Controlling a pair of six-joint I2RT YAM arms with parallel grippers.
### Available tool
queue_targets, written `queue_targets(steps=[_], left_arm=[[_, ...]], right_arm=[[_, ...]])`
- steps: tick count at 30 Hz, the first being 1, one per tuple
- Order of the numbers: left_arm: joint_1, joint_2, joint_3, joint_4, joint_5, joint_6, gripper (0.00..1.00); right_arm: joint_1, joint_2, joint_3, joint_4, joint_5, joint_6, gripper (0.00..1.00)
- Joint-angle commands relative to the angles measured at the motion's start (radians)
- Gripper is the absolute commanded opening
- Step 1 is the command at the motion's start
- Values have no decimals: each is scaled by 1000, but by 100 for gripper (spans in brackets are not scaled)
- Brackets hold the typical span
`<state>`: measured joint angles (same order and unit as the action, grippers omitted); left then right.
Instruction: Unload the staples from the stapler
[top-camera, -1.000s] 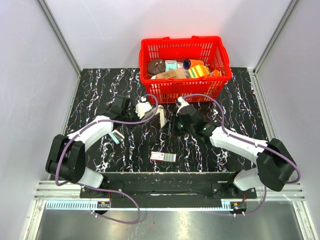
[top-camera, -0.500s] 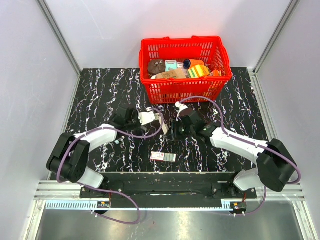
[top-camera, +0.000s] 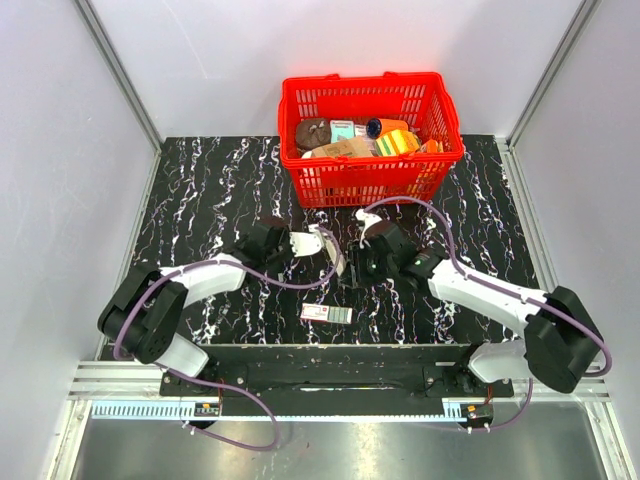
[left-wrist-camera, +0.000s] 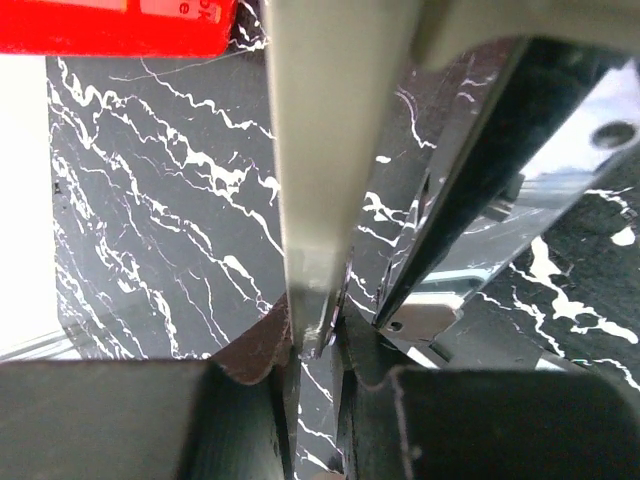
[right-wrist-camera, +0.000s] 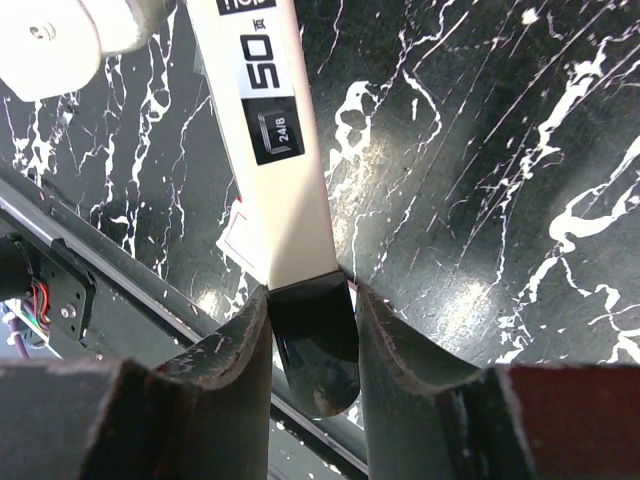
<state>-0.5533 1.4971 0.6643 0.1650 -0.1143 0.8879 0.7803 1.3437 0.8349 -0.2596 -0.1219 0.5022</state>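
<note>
The stapler (top-camera: 333, 252), white with black ends, is held between both grippers above the table, in front of the red basket. My left gripper (top-camera: 316, 243) is shut on its pale opened arm (left-wrist-camera: 330, 150), whose thin tip sits between my fingertips (left-wrist-camera: 318, 345). The black and chrome lower part (left-wrist-camera: 500, 170) hangs to the right of it. My right gripper (top-camera: 354, 263) is shut on the stapler's black end (right-wrist-camera: 315, 340); the white body (right-wrist-camera: 275, 150) bears a "50 24/8" label. I cannot make out the staples as a separate silvery strip.
A red basket (top-camera: 440, 150) full of office items stands at the back. A flat red-and-white box (top-camera: 327, 313) lies near the front edge, also under the stapler in the right wrist view (right-wrist-camera: 238, 240). The black marbled table (top-camera: 200, 180) spreads around.
My left gripper has swung right and nearer, turning with the stapler's pale arm. The stapler and my right gripper have shifted slightly toward the front edge.
</note>
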Motion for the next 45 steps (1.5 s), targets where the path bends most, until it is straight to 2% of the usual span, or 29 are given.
queue_targets(steps=[1,4,6,7,11,14,21,26,30,36,45], left_arm=[[-19,-55,130,-161,-15,-117,0],[-43,-109,176,-362,213,-194,10],[-88,-144,152,-375,266,-190,17],[-103,-155,152,-401,296,-201,24],[-108,-156,236,-548,488,-260,46],[-99,-153,302,-628,565,-283,52],[41,-190,385,-673,613,-377,55],[154,-187,376,-723,516,-350,55],[242,-170,363,-734,475,-346,55],[266,-146,339,-733,404,-323,56],[266,-69,291,-664,387,-299,58]], right_arm=[[-49,-78,6,-3,148,65,4],[-58,-110,30,42,166,102,0],[-62,-112,67,57,183,124,0],[-64,-104,94,57,191,127,0],[-72,-45,185,25,234,113,0],[-98,-3,216,8,254,64,0],[-153,49,236,6,297,-11,0],[-153,64,248,42,352,-68,0],[-153,60,208,150,412,-126,0],[-151,60,83,322,542,-157,0],[-151,172,-48,493,582,-122,0]])
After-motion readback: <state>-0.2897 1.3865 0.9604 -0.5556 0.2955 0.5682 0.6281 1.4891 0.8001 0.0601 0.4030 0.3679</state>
